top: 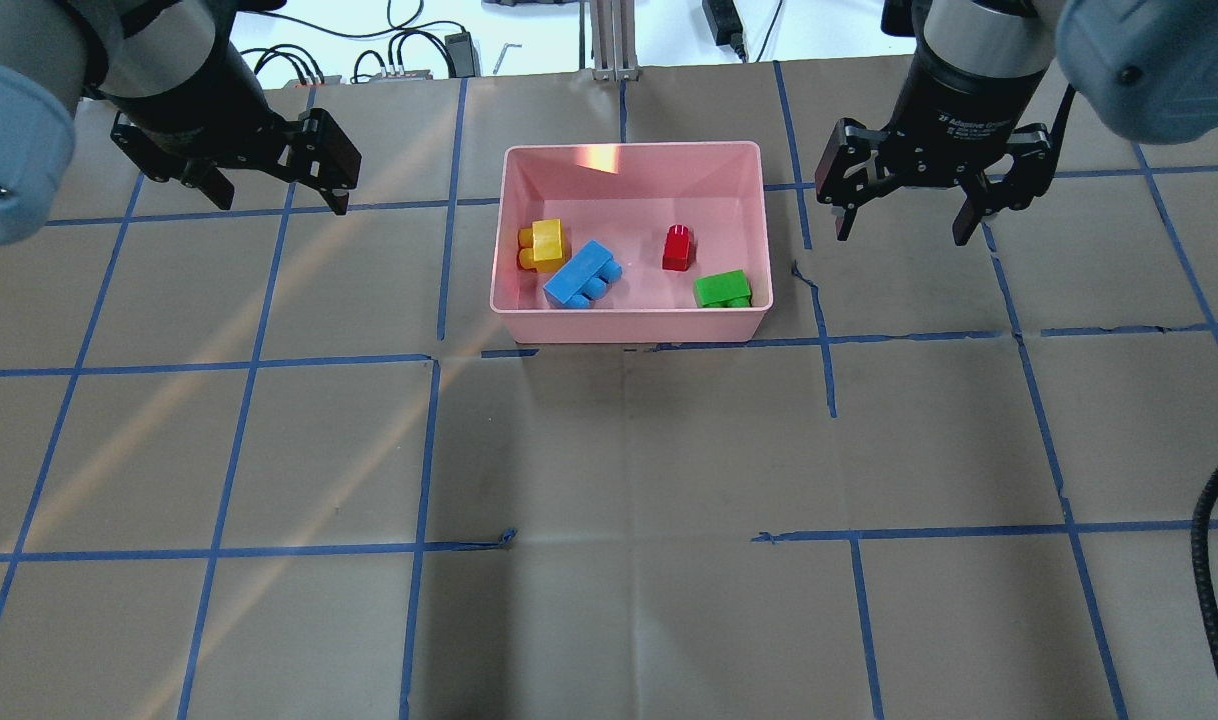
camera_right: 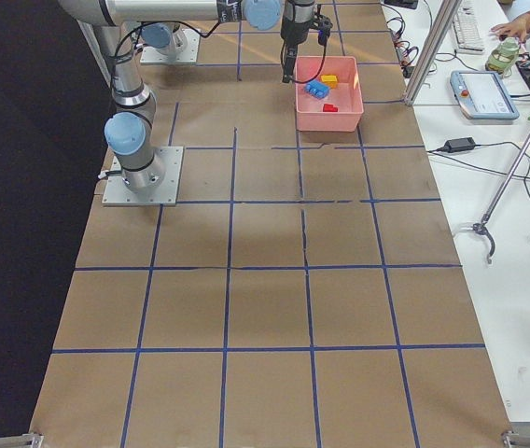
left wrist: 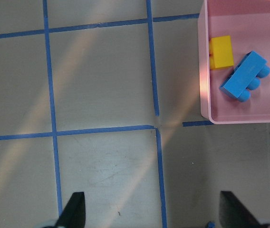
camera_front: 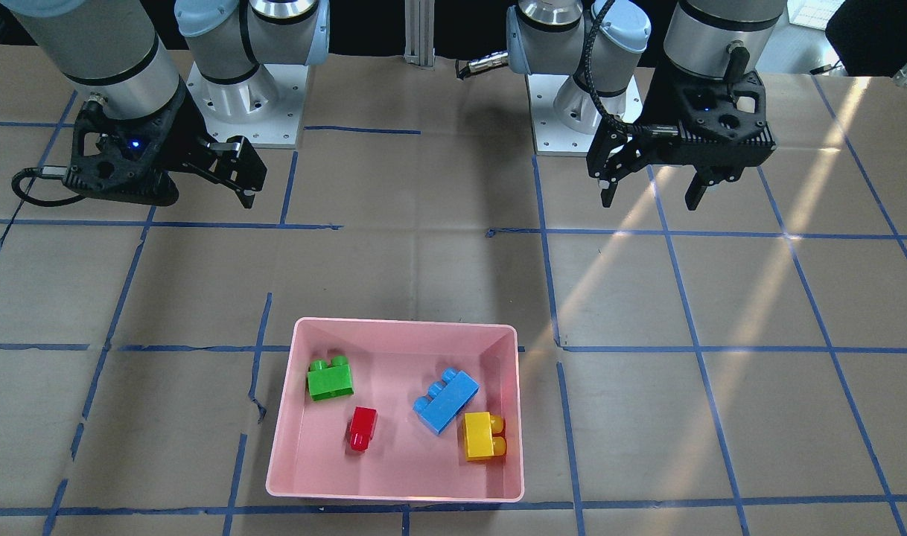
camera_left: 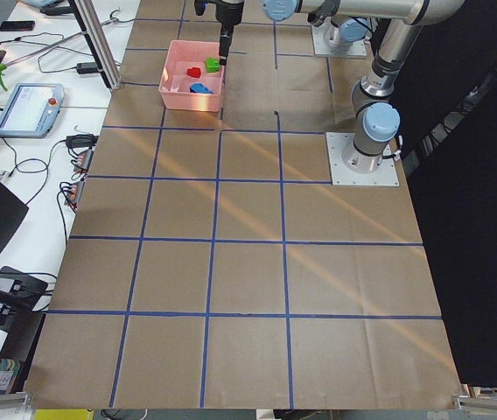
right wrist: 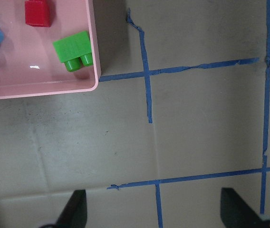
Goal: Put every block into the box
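Note:
The pink box (top: 629, 148) stands on the taped table, also seen in the front view (camera_front: 405, 323). Inside it lie all four blocks, each on its side: yellow (top: 546, 244), blue (top: 581, 274), red (top: 678, 248) and green (top: 722, 289). In the front view they are green (camera_front: 330, 378), red (camera_front: 363, 426), blue (camera_front: 446, 400) and yellow (camera_front: 482, 436). My left gripper (top: 277, 195) is open and empty, above the table well to the left of the box. My right gripper (top: 903, 232) is open and empty, just right of the box.
The table is brown paper with a blue tape grid (top: 429, 360). The two arm bases (camera_front: 249, 112) (camera_front: 584, 112) stand at the robot's edge. A bench with cables and a teach pendant (camera_left: 28, 109) runs along the far side, behind an aluminium post (top: 609, 40).

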{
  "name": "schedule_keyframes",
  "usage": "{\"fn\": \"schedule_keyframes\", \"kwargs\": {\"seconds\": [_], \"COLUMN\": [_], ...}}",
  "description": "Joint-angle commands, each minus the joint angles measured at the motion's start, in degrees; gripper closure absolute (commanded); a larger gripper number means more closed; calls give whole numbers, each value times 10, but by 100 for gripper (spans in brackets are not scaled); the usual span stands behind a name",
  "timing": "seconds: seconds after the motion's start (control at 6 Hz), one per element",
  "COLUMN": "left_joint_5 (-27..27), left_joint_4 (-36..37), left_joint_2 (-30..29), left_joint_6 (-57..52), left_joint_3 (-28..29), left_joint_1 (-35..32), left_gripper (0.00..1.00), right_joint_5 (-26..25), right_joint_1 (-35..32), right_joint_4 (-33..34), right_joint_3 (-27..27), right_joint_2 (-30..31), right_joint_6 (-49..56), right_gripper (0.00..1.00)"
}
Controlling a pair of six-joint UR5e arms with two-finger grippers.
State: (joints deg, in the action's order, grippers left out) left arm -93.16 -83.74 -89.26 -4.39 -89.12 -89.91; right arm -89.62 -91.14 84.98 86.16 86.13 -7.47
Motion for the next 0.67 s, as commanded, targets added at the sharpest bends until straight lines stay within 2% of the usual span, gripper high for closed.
{"fn": "schedule_keyframes", "kwargs": {"seconds": [0.0,0.5], "left_joint_5": [0,-1], "left_joint_4": [0,0], "left_joint_2": [1,1], "left_joint_6": [0,0], "left_joint_3": [0,0], "left_joint_1": [0,0], "left_gripper": [1,1], "right_joint_5": [0,0], "right_joint_1": [0,1], "right_joint_4": [-2,-3], "right_joint_3": [-2,2], "right_joint_2": [0,2], "right_joint_6": [0,0], "right_gripper": [1,1]}}
